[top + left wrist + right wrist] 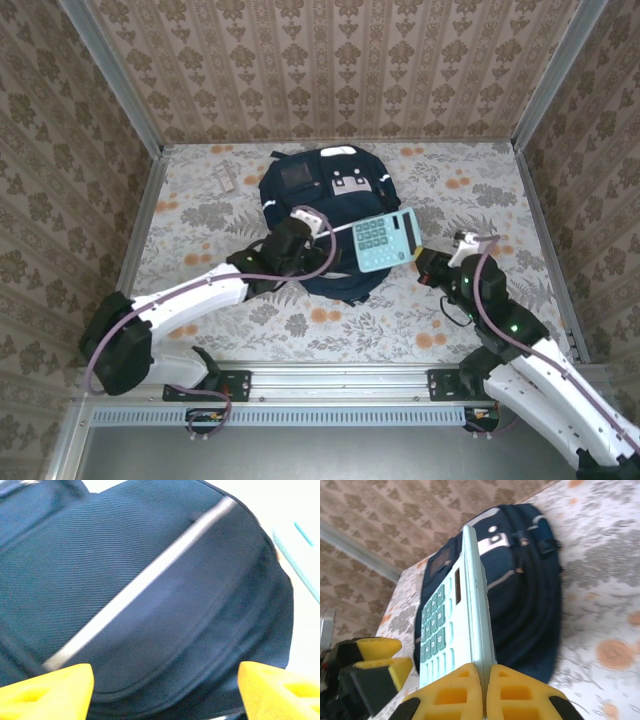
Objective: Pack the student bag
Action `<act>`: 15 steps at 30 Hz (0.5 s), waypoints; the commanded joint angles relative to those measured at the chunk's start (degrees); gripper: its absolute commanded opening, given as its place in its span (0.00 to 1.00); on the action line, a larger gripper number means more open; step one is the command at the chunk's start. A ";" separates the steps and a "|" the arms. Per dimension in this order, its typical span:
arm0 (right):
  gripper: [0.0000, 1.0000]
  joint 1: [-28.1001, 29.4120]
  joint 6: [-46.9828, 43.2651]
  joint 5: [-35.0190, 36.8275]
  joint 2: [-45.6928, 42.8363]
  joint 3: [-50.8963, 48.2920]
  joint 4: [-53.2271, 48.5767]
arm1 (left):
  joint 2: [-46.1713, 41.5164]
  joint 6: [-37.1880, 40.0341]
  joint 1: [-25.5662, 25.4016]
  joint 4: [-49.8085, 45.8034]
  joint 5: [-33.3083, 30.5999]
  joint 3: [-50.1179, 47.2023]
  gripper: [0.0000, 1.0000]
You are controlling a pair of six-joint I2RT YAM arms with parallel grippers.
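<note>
student bag: (330,190) navy backpack, lying flat on the table (480,200), centre-far, front face up, grey-white patch toward the far wall
bag detail: white stripe (150,575) runs diagonally across the fabric in the left wrist view, with the curved seam of the front pocket below it
bag from right wrist: (530,580) seen side-on, resting on the flowered cloth behind the calculator
left gripper: (298,232) over the bag's near-left part, arm reaching in from the near-left corner
left claw: (165,695) yellow fingertips (50,690) wide apart at the bottom corners of the left wrist view, nothing between them, bag fabric (150,530) close underneath; contact with the fabric cannot be told, view is blurred
right gripper: (425,262) just right of the bag's near-right edge
right claw: (484,692) yellow fingers pressed together on the thin edge of the calculator (445,630), clamped on it
calculator: (386,240) pale teal, darker keys, held tilted above the bag's near-right part, overlapping it from above
small grey object: (226,180) on the table left of the bag, well apart from both arms, too small to identify
surroundings: patterned walls (330,60) on three sides
</note>
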 commanded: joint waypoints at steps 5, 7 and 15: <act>0.08 -2.38 1.14 6.47 -10.29 -0.57 -14.05 | 6.10 11.77 -4.51 -1.99 5.48 4.98 0.69; 0.08 -2.52 1.00 7.36 -11.25 -0.40 -15.53 | 7.31 13.68 -5.52 -2.59 6.23 5.54 0.69; 0.10 -2.65 1.18 7.75 -12.82 -0.30 -17.42 | 14.69 19.47 -8.70 -7.10 0.10 10.00 0.69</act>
